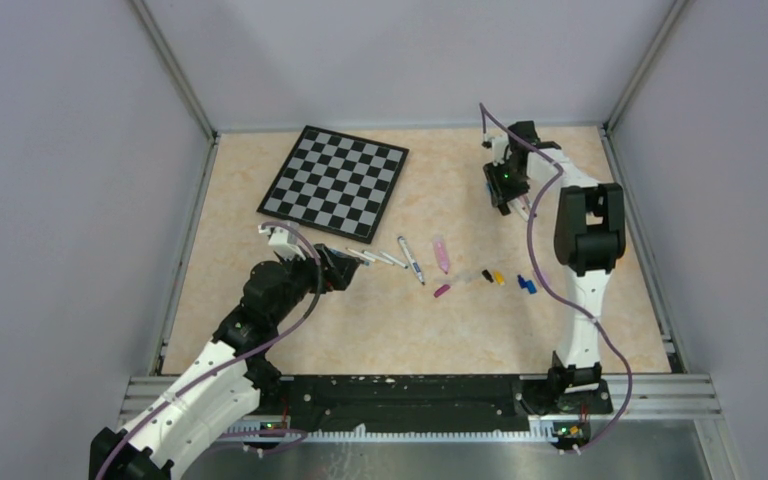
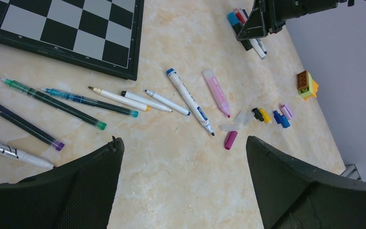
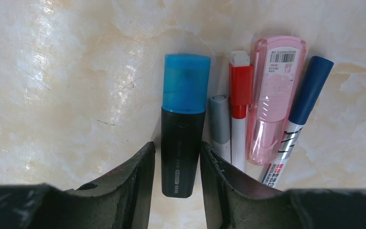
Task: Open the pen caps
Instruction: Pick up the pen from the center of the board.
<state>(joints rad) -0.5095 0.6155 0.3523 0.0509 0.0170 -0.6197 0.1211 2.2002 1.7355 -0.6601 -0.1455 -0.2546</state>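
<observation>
My right gripper (image 3: pixel 176 152) stands at the back right (image 1: pixel 505 200), its jaws close on either side of a black highlighter (image 3: pixel 182 138) with a blue cap (image 3: pixel 187 83). A thin gap shows at its left finger. Beside it lie capped pens with a grey cap (image 3: pixel 219 119), a red cap (image 3: pixel 241 90), a dark blue cap (image 3: pixel 310 90) and a pink highlighter (image 3: pixel 271 105). My left gripper (image 2: pixel 183 143) is open and empty above bare table. Uncapped pens (image 2: pixel 119 98) lie in a row before it. Loose caps lie to the right: magenta (image 2: pixel 230 140), black (image 2: pixel 257 114), yellow (image 2: pixel 265 115), blue (image 2: pixel 281 119).
A black-and-white chessboard (image 1: pixel 335 180) lies at the back left. A yellow-orange block (image 2: pixel 306 84) sits near the right wall. Metal rails edge the table on all sides.
</observation>
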